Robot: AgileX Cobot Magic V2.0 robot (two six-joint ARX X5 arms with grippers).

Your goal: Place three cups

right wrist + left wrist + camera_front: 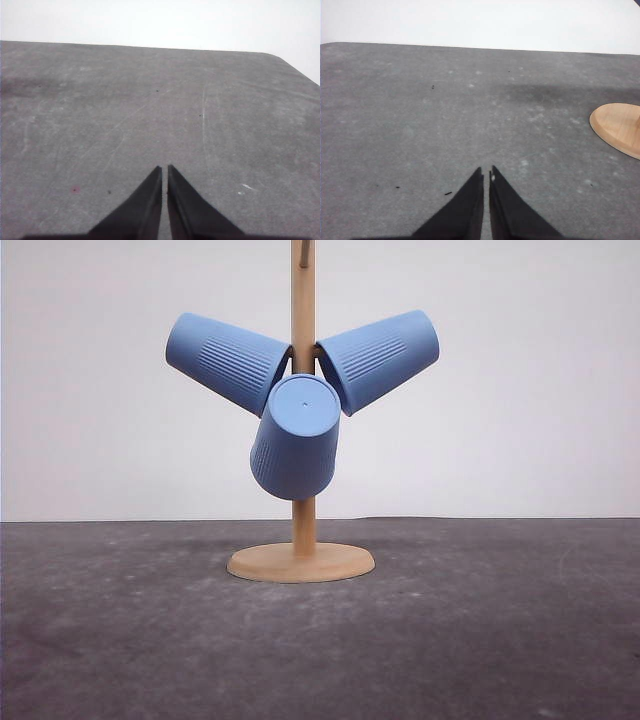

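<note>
- Front view: three cups hang on a wooden rack [302,490] — left cup [228,362], right cup [378,358], near cup [296,438].
- I judge them light, stiff and ribbed; I'd grip a sidewall near the rim.
- My left claw [486,176] and right claw [164,170] are clenched, empty.
- The grey counter [500,640] gives open room on both sides.

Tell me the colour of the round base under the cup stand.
Light natural wood, a pale tan, on the round base; the front view shows it best.
</note>
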